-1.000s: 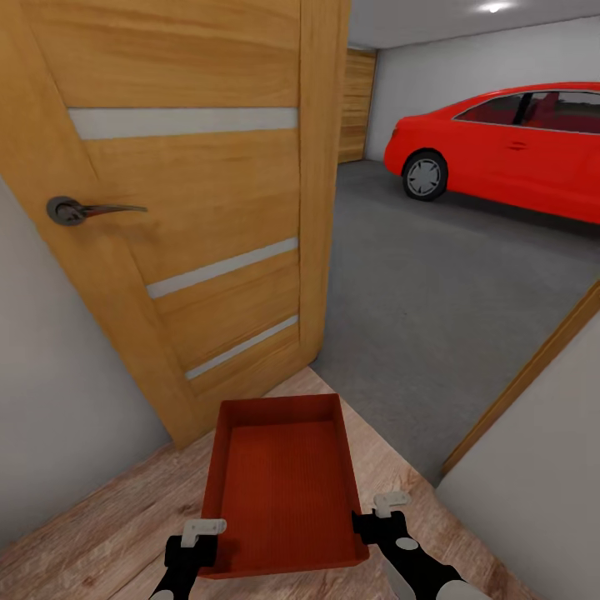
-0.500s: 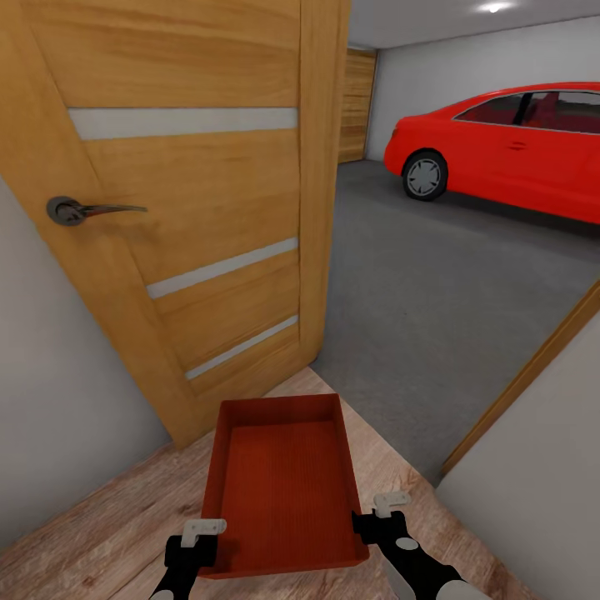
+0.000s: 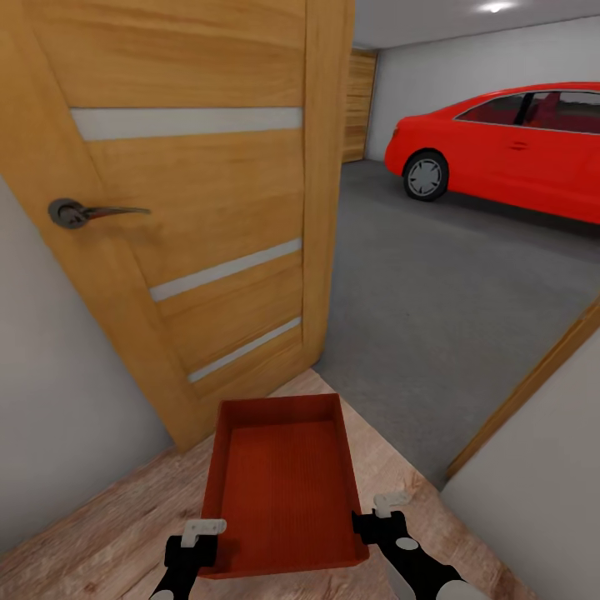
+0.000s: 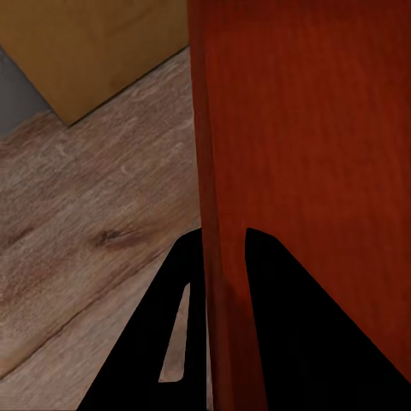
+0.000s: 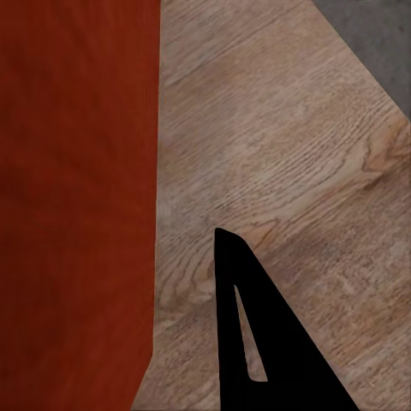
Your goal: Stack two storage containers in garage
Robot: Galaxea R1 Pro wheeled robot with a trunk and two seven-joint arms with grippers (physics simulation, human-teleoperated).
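Storage container [image 3: 283, 487] is held low in front of the trunk, above light wood-plank flooring [image 3: 100, 542], just short of the doorway. Orange-red plastic, shallow, topless, rectangular, walls flaring outward, inside finely ribbed along its length. Long axis runs straight away from the robot toward the garage floor [image 3: 450, 283] (rough speckled dark-grey concrete).

Left gripper [image 3: 200, 542] clamps the near left wall: in the left wrist view the rim [image 4: 224, 257] sits between the two dark fingers [image 4: 291, 325], jaws narrow on it. Right gripper [image 3: 377, 518] is at the near right wall; one finger [image 5: 257, 334] shows outside the tub, the other is hidden, so its grip can't be confirmed.

Surroundings: open wooden door [image 3: 192, 208] with pale strips and metal lever handle [image 3: 83, 213] on the left, glossy red car [image 3: 508, 146] beyond.
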